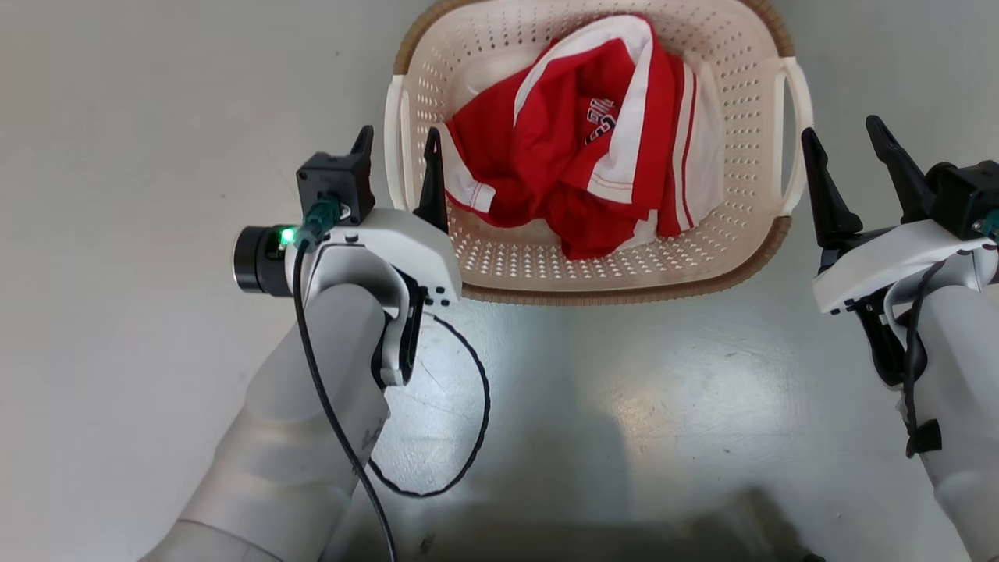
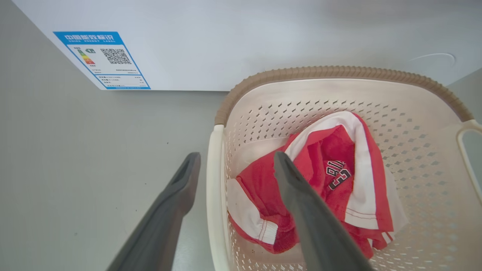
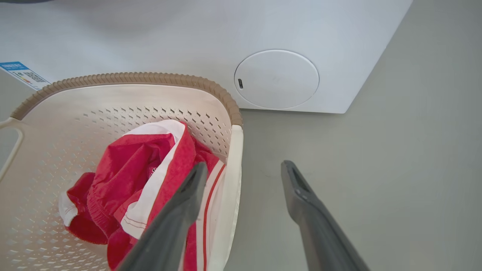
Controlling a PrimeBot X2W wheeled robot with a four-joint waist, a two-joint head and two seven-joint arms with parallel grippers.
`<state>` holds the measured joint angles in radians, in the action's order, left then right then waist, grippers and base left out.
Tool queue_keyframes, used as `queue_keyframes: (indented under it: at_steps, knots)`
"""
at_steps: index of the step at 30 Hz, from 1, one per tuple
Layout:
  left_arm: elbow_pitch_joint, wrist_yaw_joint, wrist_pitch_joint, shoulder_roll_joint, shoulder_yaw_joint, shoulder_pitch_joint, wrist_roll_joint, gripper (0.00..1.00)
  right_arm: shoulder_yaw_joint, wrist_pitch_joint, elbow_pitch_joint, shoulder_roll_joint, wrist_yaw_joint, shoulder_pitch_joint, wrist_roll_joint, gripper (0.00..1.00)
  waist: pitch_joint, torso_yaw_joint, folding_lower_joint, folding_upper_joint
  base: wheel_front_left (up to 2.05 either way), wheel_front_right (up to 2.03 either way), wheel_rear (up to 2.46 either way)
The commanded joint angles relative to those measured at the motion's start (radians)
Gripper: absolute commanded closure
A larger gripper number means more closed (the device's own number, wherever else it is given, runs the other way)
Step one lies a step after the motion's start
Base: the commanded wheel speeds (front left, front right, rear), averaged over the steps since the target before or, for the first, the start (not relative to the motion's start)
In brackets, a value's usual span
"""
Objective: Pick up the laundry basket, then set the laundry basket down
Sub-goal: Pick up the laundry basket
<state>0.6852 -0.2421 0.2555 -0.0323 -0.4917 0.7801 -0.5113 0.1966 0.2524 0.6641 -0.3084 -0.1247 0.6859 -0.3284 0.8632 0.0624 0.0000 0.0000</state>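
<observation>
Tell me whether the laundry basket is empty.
Not empty: the laundry basket holds a crumpled red and white garment.

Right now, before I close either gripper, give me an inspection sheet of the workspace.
Surface: grey floor, scuffed, with glare.
Job's things: laundry basket upright, red-and-white garment inside.
Clutter: nothing seen.
Grippers: left gripper open, one finger either side of the left handle; right gripper open by the right handle, straddle uncertain.
Cables: black cable looping off the left forearm; second cable along the right forearm.
Surroundings: white washer behind the basket, blue label on it.
</observation>
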Motion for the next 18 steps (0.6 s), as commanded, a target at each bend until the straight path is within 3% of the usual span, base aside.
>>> queue_keyframes:
  at_steps: [1,18]
  knots:
    - [-0.005,-0.013,0.006,-0.018,0.013,0.011,-0.010,0.00,0.021,0.009,-0.012,-0.005,-0.006,-0.017,-0.007,0.00,0.016,0.001,0.0000,0.0000,0.00,0.00,0.00]
    - [0.053,-0.034,0.006,-0.018,-0.003,0.096,-0.044,0.00,0.044,0.009,-0.017,-0.014,-0.006,0.040,-0.012,0.00,0.111,0.014,0.0000,0.0000,0.00,0.00,0.00]
